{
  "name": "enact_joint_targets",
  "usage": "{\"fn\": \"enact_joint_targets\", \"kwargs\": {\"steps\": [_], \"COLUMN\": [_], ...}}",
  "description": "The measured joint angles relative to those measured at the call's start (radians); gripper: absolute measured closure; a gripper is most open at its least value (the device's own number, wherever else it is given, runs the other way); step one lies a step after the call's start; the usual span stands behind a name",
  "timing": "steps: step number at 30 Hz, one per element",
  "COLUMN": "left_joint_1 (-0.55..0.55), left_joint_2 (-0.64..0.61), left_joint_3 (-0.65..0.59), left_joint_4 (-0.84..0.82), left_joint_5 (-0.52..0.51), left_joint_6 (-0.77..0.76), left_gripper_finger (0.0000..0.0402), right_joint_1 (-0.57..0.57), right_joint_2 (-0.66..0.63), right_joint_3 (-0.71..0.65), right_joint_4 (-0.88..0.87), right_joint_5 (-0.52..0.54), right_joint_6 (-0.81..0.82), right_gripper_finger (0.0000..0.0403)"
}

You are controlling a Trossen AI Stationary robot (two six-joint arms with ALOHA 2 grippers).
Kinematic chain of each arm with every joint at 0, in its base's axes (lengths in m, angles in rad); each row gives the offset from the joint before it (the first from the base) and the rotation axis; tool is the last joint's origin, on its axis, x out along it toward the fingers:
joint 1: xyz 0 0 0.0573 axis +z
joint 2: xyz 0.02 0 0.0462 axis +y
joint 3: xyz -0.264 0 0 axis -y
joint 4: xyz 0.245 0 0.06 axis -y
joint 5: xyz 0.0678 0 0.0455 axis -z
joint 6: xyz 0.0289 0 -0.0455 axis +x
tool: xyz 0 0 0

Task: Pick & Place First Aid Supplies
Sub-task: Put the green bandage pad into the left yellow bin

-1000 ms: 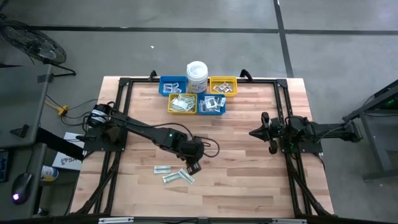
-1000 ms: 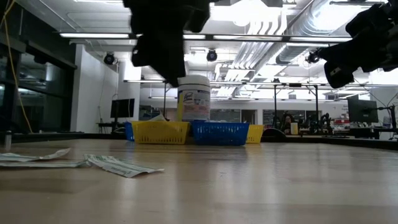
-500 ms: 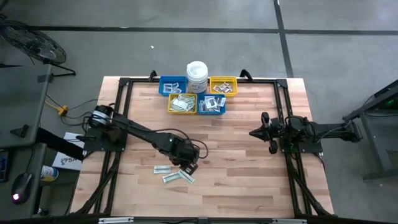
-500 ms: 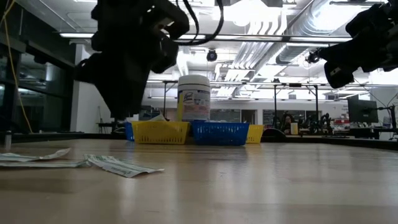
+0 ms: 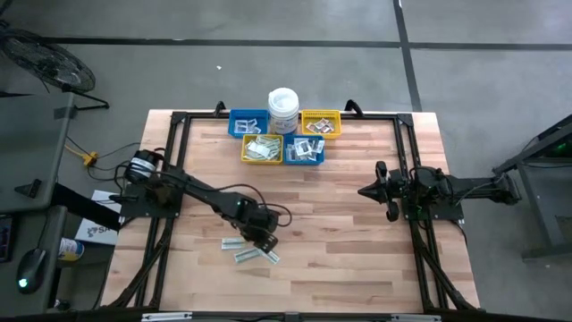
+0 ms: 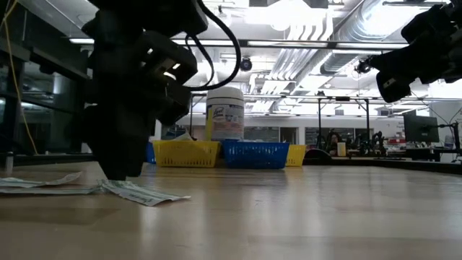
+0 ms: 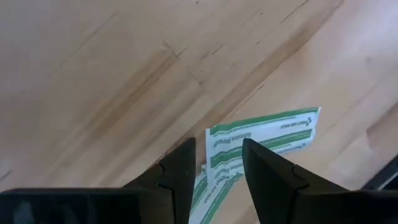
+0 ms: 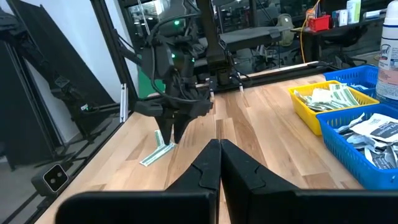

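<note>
With its jaws apart, the left end effector (image 7: pixel 214 171) straddles overlapping green-and-white strips (image 5: pixel 250 251) lying flat at about 7 o'clock on the worktop (image 5: pixel 357 241), so closing may pinch two strips together or slide off the thin paper.

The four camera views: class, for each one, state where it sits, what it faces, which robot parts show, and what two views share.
High view: overhead, looking straight down on the wooden table; both arms show.
Low view: tabletop height, facing the room; left claw at the green-and-white paper strips.
Left wrist view: looks past its open fingers at the strips.
Right wrist view: past the shut right claw across the table.
Shared: high and right wrist views both show the yellow plastic bin.
</note>
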Motion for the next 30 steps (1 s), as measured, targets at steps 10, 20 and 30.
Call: {"fn": "enact_joint_targets", "kwargs": {"steps": [10, 20, 30], "left_joint_1": [0.001, -0.001, -0.001], "left_joint_2": [0.0, 0.002, 0.004], "left_joint_3": [-0.085, -0.086, -0.088], "left_joint_4": [0.176, 0.168, 0.16], "left_joint_5": [0.094, 0.09, 0.084], "left_joint_6": [-0.025, -0.027, -0.028], "left_gripper_finger": [0.0268, 0.0292, 0.0397], "right_joint_1": [0.0, 0.0, 0.0], "right_joint_2": [0.0, 0.0, 0.0], "right_joint_3": [0.0, 0.0, 0.0], "right_joint_4": [0.001, 0.001, 0.002], "right_joint_5": [0.0, 0.0, 0.0], "right_joint_6": [0.0, 0.0, 0.0], "right_gripper_finger": [0.0402, 0.0402, 0.0402]}}
